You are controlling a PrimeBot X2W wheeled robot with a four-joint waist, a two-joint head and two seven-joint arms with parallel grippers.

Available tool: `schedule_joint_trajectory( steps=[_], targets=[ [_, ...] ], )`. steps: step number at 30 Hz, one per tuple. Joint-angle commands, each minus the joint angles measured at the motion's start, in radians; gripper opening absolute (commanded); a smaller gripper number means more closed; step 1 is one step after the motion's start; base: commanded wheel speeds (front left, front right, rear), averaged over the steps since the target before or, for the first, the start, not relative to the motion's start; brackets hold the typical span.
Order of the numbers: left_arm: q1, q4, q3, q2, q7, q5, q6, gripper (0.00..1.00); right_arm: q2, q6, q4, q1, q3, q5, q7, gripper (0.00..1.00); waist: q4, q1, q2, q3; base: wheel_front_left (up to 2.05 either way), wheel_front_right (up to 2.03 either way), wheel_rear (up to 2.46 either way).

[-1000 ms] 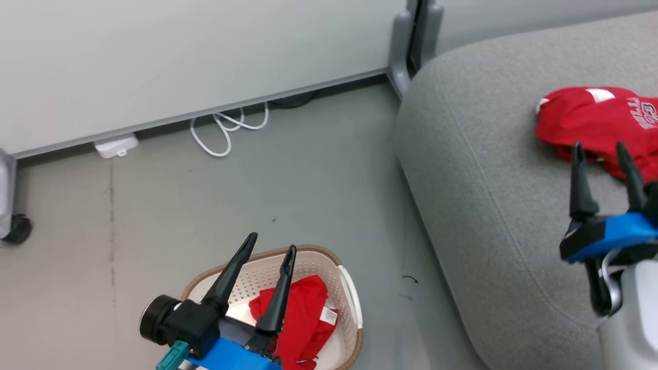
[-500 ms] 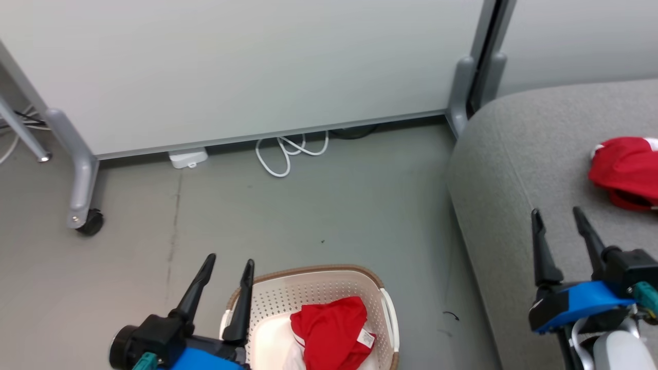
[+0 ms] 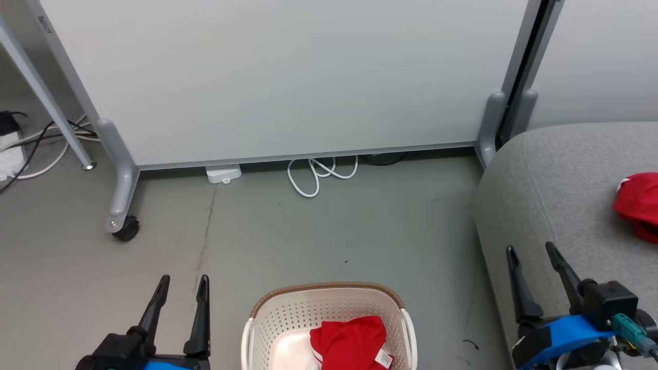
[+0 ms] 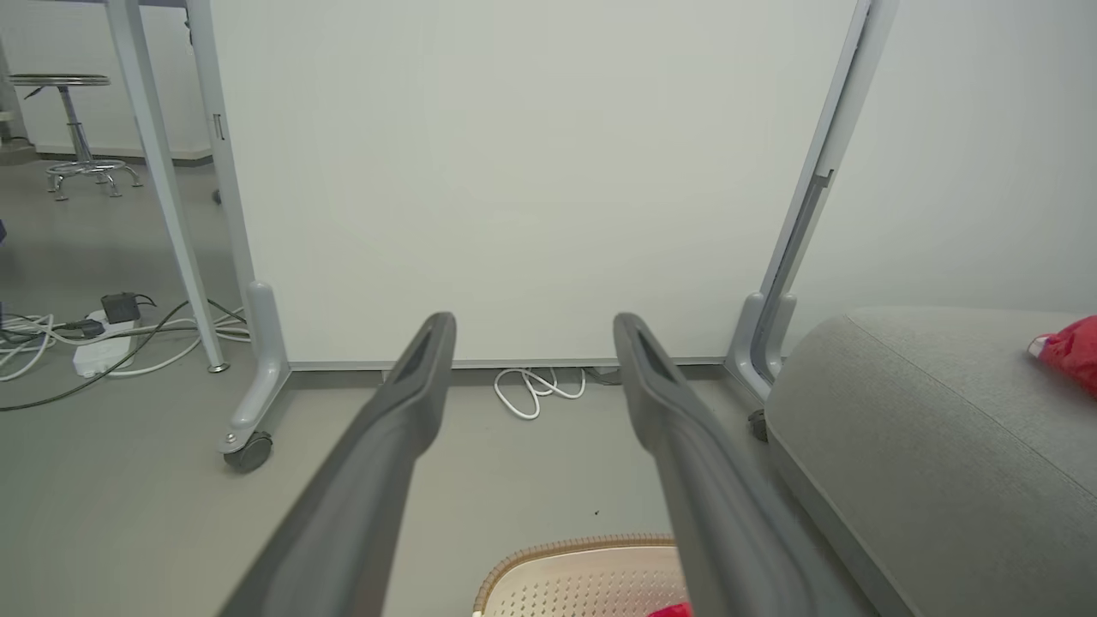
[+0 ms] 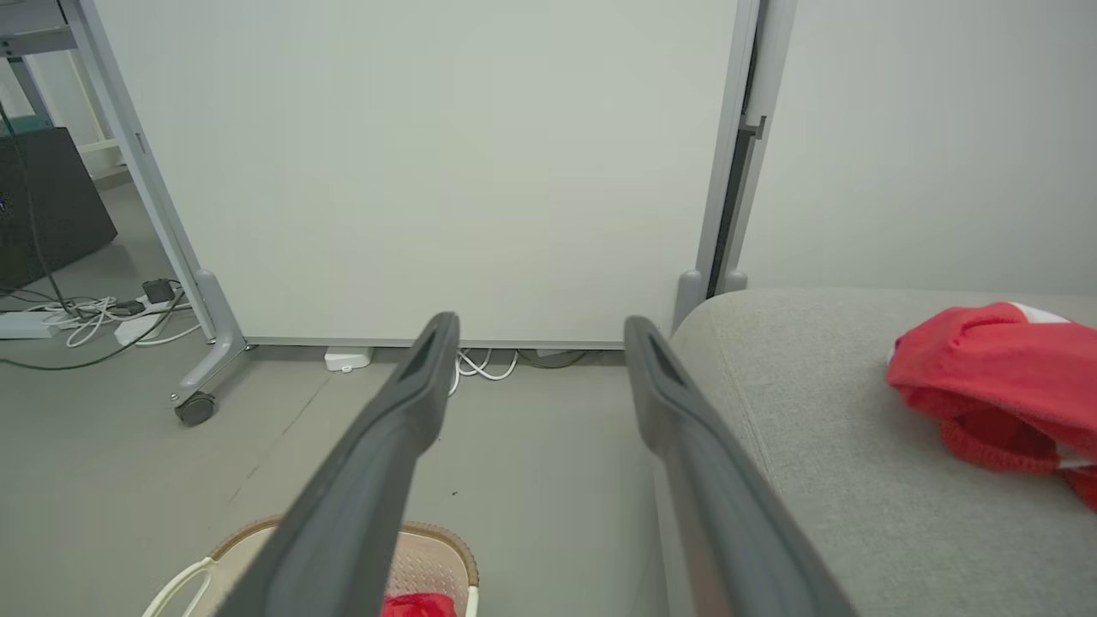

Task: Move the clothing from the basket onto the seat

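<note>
Well, one red garment (image 3: 349, 341) lies crumpled in the right half of the basket (image 3: 329, 285), with a white tag showing at its edge. The other garment (image 3: 637, 205) is already on the sofa (image 3: 555, 169), far to the right. So the step in hand looks like fetching the one in the basket.

The basket stands on the floor (image 3: 360, 226) between the two claws, with the sofa near on its right. The left claw (image 3: 185, 280) hovers over bare floor to the left of the basket, fingers wide and empty. The right claw (image 3: 529, 247) hovers over the sofa's near corner, also wide and empty.

The right claw seems the better choice, since both cloth and sofa are on its side. It should come down from above onto the highest fold, keeping inside the rim and clear of the perforated wall and the white handle. Pinch a thick bunch rather than the tag or a single layer. Lift straight up until the hem clears the rim, otherwise the light basket may tip or drag. Release well in on the cushion beside the other garment, because cloth could slide off the rounded edge.
</note>
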Motion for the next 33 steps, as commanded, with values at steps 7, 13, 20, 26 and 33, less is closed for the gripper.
schedule_joint_trajectory(
  steps=[7,13,20,26,33],
  targets=[
    [0.021,-0.008,0.018,-0.001,-0.005,0.010,-0.007,1.00,0.002,0.000,-0.019,0.033,0.015,0.025,0.002,1.00,0.013,0.0001,-0.0001,-0.011,0.00,0.00,0.00],
    [0.017,-0.011,0.009,0.003,-0.005,0.007,-0.007,1.00,0.002,0.000,-0.022,0.034,0.022,0.030,0.004,1.00,0.014,0.0001,-0.0001,-0.007,0.00,0.00,0.00],
    [0.010,-0.013,0.001,0.001,-0.005,0.009,-0.007,1.00,0.002,0.000,-0.015,0.029,0.026,0.035,-0.001,1.00,0.009,0.0001,-0.0001,0.000,0.00,0.00,0.00],
    [0.003,-0.012,0.000,-0.001,-0.005,0.011,-0.008,1.00,0.002,0.000,-0.016,0.024,0.026,0.041,-0.002,1.00,0.002,0.0001,-0.0001,0.008,0.00,0.00,0.00],
    [-0.021,0.006,-0.018,0.000,-0.005,0.006,-0.008,1.00,0.002,0.000,-0.026,0.005,0.032,0.038,-0.002,1.00,-0.012,0.0001,-0.0001,0.043,0.00,0.00,0.00]
  ],
)
